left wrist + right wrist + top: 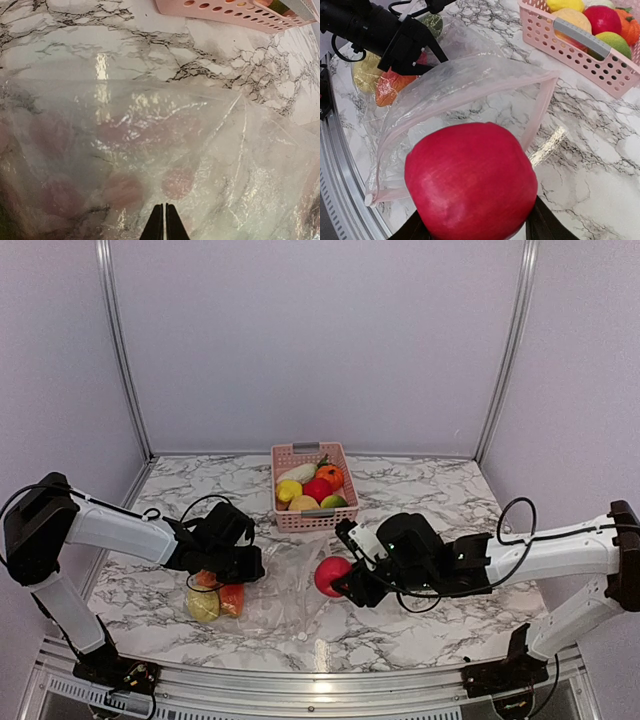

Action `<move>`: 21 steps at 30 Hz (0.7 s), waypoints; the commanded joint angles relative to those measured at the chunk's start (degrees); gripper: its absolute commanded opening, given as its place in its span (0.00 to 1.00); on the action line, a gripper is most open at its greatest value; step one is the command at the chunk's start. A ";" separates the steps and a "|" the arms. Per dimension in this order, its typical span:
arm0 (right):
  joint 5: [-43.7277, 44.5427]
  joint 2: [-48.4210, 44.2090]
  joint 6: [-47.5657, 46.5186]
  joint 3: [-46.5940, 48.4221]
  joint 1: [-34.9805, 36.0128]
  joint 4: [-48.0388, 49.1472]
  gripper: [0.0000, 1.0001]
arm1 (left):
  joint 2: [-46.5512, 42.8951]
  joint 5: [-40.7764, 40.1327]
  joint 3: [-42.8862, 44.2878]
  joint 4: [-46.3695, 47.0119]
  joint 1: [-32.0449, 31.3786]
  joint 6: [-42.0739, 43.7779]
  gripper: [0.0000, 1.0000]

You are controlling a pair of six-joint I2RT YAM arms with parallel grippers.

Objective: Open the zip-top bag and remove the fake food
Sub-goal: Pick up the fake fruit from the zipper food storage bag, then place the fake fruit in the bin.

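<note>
While the right gripper (347, 580) hugs the smooth, round red apple (331, 574) just outside the open mouth of the zip-top bag (285, 590), it should lift slowly so nothing snags that thin, crinkly plastic lying at lower middle of the marble worktop (440, 490). The left gripper (238, 566) is pressed together at the bag's left end, where shiny yellow and orange fake food (215, 602) sits inside. More fruit fills the holey pink basket (305, 522) above

A glossy red plastic apple (470, 182) fills the foreground, clamped in the right gripper (477, 229). Behind it lies a clear crinkly zip-top bag (470, 85), mouth gaping, near a pink slotted plastic basket (585, 55).
</note>
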 commanded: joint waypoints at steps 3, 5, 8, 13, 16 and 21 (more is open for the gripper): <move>1.68 -5.21 1.11 1.60 -0.41 -6.26 0.49 | -2.13 -0.37 1.76 -2.67 0.42 1.02 0.04; 1.37 -5.77 0.98 3.36 -1.37 -7.17 0.49 | -2.61 -0.37 2.54 -2.99 0.42 1.38 0.04; 0.25 -6.21 0.81 5.71 -3.36 -7.06 0.49 | -3.76 -0.17 3.71 -3.39 0.42 1.62 0.04; -2.24 -4.64 0.02 9.44 -8.12 -2.37 0.49 | -6.27 -0.42 5.22 -5.15 0.42 2.14 0.04; -1.93 -0.74 -1.02 13.19 -10.32 -0.10 0.49 | -8.35 -0.53 5.39 -5.71 0.42 2.08 0.04; 0.07 8.26 -2.49 21.33 -15.45 1.48 0.49 | -11.76 -0.81 4.61 -6.77 0.42 1.85 0.04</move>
